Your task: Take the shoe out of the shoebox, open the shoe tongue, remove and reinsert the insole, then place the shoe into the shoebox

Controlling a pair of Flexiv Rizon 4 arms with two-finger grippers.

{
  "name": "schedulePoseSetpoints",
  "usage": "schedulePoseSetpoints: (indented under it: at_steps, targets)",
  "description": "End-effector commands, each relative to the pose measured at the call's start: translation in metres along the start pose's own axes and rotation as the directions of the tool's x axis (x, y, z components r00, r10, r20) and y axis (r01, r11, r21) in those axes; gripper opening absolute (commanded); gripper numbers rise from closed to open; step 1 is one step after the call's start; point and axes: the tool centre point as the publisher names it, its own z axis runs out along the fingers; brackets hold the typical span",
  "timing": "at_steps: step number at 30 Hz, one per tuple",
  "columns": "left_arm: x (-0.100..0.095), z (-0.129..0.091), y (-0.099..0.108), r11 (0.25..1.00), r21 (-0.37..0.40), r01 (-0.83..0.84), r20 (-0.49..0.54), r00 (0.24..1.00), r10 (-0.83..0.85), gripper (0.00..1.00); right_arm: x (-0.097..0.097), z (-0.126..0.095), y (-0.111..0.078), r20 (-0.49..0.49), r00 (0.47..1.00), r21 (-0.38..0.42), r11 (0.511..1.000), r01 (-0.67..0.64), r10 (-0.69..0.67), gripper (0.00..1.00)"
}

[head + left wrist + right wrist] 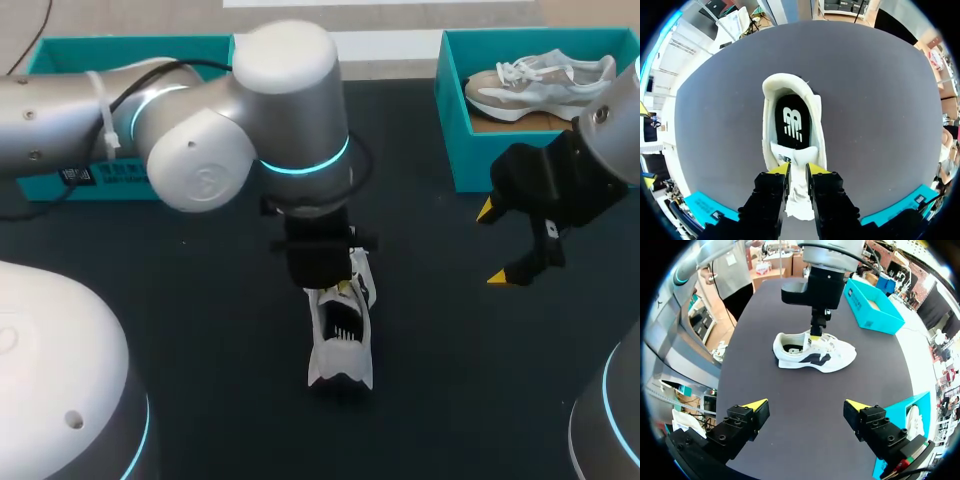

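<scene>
- On the dark surface, out of both boxes, the shoe stands on its sole. The black insole is seated inside.
- The left gripper has its fingers closed on the tongue, pinching it from both sides near its upper edge.
- The right gripper has its fingers spread wide and holds nothing, well apart from the shoe.
- Risk: nothing pins the shoe down. A pull on the tongue could drag or tip the whole shoe instead of opening it.
- Risk: the pinch sits on a thin edge, so the tongue may slip free under load.
- Risk: the left arm crowds the opening, so the right arm could bump it when reaching in for the insole.
- The right-hand shoebox holds a second shoe, pale grey and white.
- The left-hand box shows a tan floor with nothing seen in it. In the head view the left arm partly hides it.
</scene>
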Motion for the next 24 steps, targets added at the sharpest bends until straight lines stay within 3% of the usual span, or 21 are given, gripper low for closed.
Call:
schedulePoseSetpoints:
  at_steps: [1, 5, 7, 12, 18, 21, 22, 24]
  targets:
    - [0.000, 0.001, -0.005, 1.000, -0.014, 0.012, -0.022, 1.000, -0.013, 0.22, -0.001, 0.001, 0.000, -0.001, 1.000, 0.002, 1.000, 0.000, 0.000, 1.00]
    - [0.003, 0.011, -0.015, 0.999, -0.007, 0.053, -0.041, 0.998, -0.053, 0.27, -0.001, 0.001, 0.000, -0.001, 1.000, 0.002, 1.000, 0.000, 0.000, 1.00]
    - [0.004, 0.013, -0.020, 0.995, -0.001, 0.099, -0.033, 0.995, -0.099, 0.22, -0.001, 0.001, 0.000, -0.001, 1.000, 0.002, 1.000, 0.000, 0.000, 1.00]
    - [0.006, 0.014, -0.036, 0.977, -0.011, 0.215, -0.012, 0.976, -0.215, 0.23, -0.001, 0.001, 0.000, -0.001, 1.000, 0.002, 1.000, 0.000, 0.000, 1.00]
    - [0.010, -0.011, -0.039, 0.922, -0.021, 0.387, 0.001, 0.922, -0.387, 0.24, -0.001, 0.001, 0.000, -0.001, 1.000, 0.002, 1.000, 0.000, 0.000, 1.00]
    - [0.010, -0.025, -0.035, 0.831, -0.038, 0.555, -0.025, 0.831, -0.556, 0.44, -0.001, 0.001, 0.000, -0.001, 1.000, 0.002, 1.000, 0.000, 0.000, 1.00]
    - [0.011, -0.028, -0.035, 0.783, -0.065, 0.619, -0.028, 0.783, -0.621, 0.74, -0.001, 0.001, 0.000, -0.001, 1.000, 0.002, 1.000, 0.000, 0.000, 1.00]
    - [0.015, -0.035, -0.037, 0.721, -0.044, 0.692, 0.002, 0.721, -0.693, 1.00, -0.001, 0.001, 0.000, -0.001, 1.000, 0.002, 1.000, 0.000, 0.000, 1.00]
